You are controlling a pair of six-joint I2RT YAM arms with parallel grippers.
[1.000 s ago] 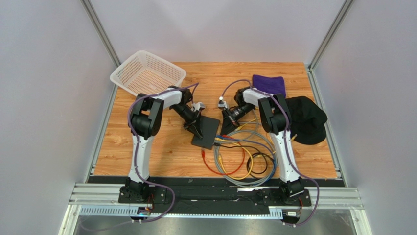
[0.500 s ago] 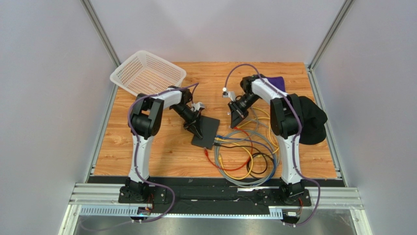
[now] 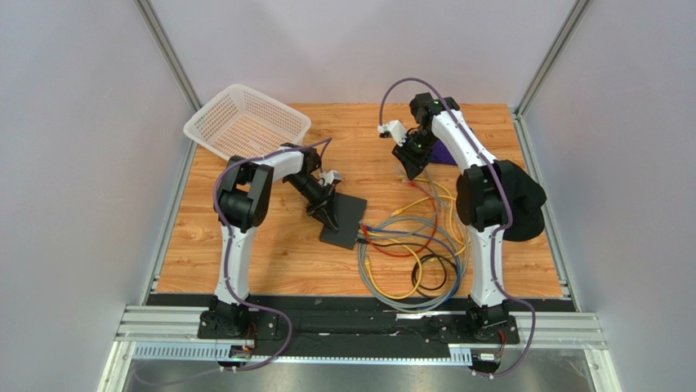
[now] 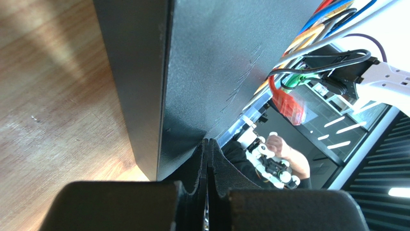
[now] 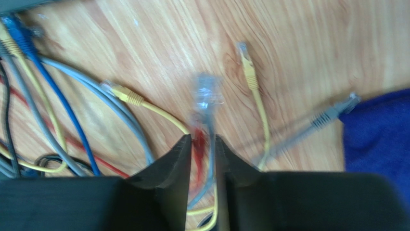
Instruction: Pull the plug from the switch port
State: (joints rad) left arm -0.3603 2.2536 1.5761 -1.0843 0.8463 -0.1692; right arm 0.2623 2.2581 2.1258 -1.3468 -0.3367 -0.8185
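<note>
One switch (image 3: pixel 350 214), one basket (image 3: pixel 245 122), one purple cloth (image 5: pixel 375 134), one black cap (image 3: pixel 523 204), one tangle of coloured cables (image 3: pixel 408 304). Against a second ago, finds the right gripper (image 5: pixel 203 139) risen from the switch's socket edge to the far side by the cloth, jaws slightly apart, a blurred plug (image 5: pixel 207 94) just past them. Finds the left gripper (image 3: pixel 328 215) unmoved, jaws together, tips on the switch. Places the switch flat mid-bench (image 3: pixel 245 245), long axis near-to-far, sockets facing right.
</note>
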